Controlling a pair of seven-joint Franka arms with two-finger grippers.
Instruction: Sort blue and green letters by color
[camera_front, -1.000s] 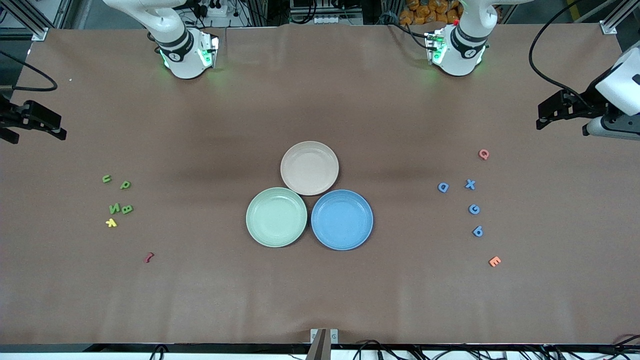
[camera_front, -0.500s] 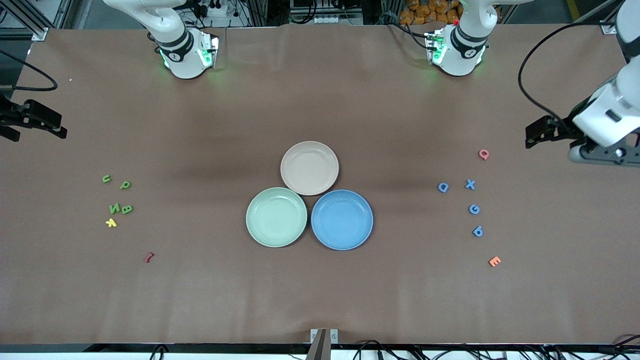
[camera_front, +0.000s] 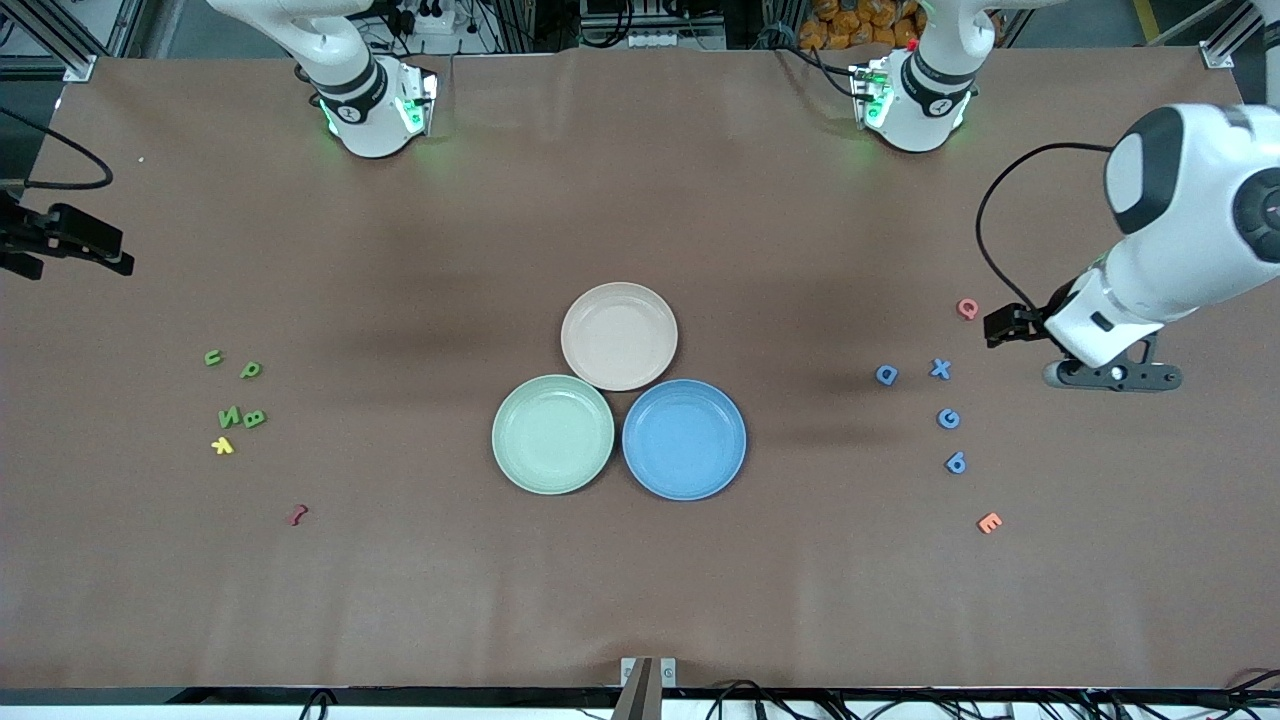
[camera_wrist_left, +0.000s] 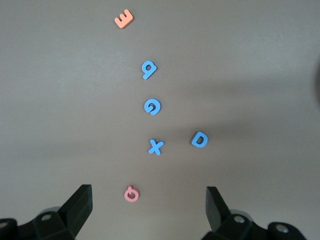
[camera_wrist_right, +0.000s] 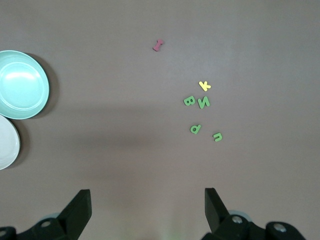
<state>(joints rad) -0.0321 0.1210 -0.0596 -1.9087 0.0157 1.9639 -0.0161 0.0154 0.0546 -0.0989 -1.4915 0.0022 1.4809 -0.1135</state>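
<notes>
Four blue letters lie toward the left arm's end of the table: D (camera_front: 886, 375), X (camera_front: 940, 369), G (camera_front: 948, 418) and P (camera_front: 956, 462). My left gripper (camera_front: 1008, 327) hangs open and empty over the table beside them, close to a pink Q (camera_wrist_left: 131, 193). The left wrist view shows the open left gripper (camera_wrist_left: 148, 200) with X (camera_wrist_left: 156, 146) and D (camera_wrist_left: 199, 139) ahead. Four green letters, U (camera_front: 212, 357), P (camera_front: 250, 370), N (camera_front: 229, 417) and B (camera_front: 254, 418), lie toward the right arm's end. My right gripper (camera_front: 105, 255) waits open and empty at that end's edge.
A beige plate (camera_front: 619, 335), a green plate (camera_front: 553, 434) and a blue plate (camera_front: 684, 439) touch one another mid-table. A yellow letter (camera_front: 222, 446) and a dark red one (camera_front: 297, 515) lie by the green letters. An orange E (camera_front: 989, 522) lies near the blue P.
My left arm has swung in from the table's end and come down toward the pink Q and the blue letters. The right arm and all letters have stayed put.
</notes>
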